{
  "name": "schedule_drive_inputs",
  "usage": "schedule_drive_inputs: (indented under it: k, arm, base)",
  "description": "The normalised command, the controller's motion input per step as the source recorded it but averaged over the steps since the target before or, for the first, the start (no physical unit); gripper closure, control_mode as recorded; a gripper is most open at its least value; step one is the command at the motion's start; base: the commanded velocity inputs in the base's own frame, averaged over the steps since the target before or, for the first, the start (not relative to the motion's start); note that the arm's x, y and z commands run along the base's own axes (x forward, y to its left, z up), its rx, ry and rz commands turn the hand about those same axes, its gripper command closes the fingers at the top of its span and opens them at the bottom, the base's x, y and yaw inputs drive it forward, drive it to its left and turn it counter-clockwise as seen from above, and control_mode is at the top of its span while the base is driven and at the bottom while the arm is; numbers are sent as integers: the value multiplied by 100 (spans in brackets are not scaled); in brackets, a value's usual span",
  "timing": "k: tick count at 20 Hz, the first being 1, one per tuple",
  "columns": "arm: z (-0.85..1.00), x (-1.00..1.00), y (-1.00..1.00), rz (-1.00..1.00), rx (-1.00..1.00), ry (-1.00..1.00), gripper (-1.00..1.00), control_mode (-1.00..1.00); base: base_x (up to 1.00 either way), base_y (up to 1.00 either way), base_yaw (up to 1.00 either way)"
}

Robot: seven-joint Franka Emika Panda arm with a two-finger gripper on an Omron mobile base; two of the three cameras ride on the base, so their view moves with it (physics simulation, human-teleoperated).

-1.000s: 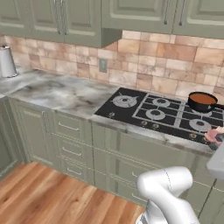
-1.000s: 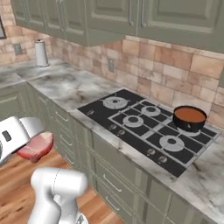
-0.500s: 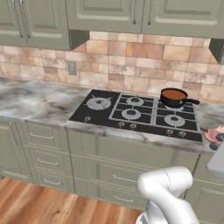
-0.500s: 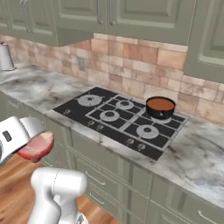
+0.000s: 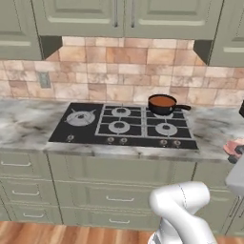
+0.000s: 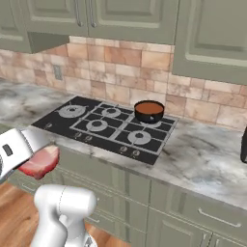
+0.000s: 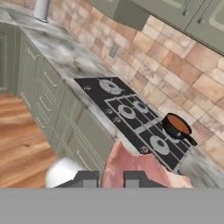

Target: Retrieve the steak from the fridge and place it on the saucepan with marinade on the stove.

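Note:
My gripper point(image 6: 34, 157) is shut on the steak point(image 6: 42, 162), a pink-red raw lump held in front of the lower cabinets, below the counter edge. In the hand view the steak point(image 7: 141, 167) bulges between and past the two dark fingertips point(image 7: 89, 178). In the left base view the steak point(image 5: 233, 147) shows at the right edge. The saucepan with marinade point(image 5: 162, 103) point(image 6: 148, 111) point(image 7: 176, 126) sits on the back right burner of the stove point(image 5: 71, 134) point(image 6: 54, 118) point(image 7: 94, 93), orange-brown liquid inside, well away from the steak. The fridge is out of view.
Grey-green drawers point(image 5: 114, 198) run under the marble counter point(image 6: 207, 159), with wall cabinets above. A dark object point(image 6: 243, 144) stands on the counter at the far right. A paper towel roll point(image 7: 41, 8) stands far along the counter. Wood floor lies below.
The whole picture has shifted as the base drove and turned: the stove has come to the middle of both base views. The steak stays in my shut gripper.

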Motion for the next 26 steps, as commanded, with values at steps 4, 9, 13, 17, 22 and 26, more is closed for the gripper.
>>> schedule_drive_inputs:
  k: [4, 9, 13, 17, 22, 26]
  arm:
    - [0, 0, 0, 0, 0, 0, 100, 100]
    - [0, 0, 0, 0, 0, 0, 100, 100]
    - [0, 0, 0, 0, 0, 0, 100, 100]
    - [0, 0, 0, 0, 0, 0, 100, 100]
    - [0, 0, 0, 0, 0, 0, 100, 100]
    - [0, 0, 0, 0, 0, 0, 100, 100]
  base:
    - [9, -6, -35]
    - [30, 0, -34]
    - [39, 1, -33]
    - [47, 11, -32]
    - [48, 30, -28]
    - [38, 57, -20]
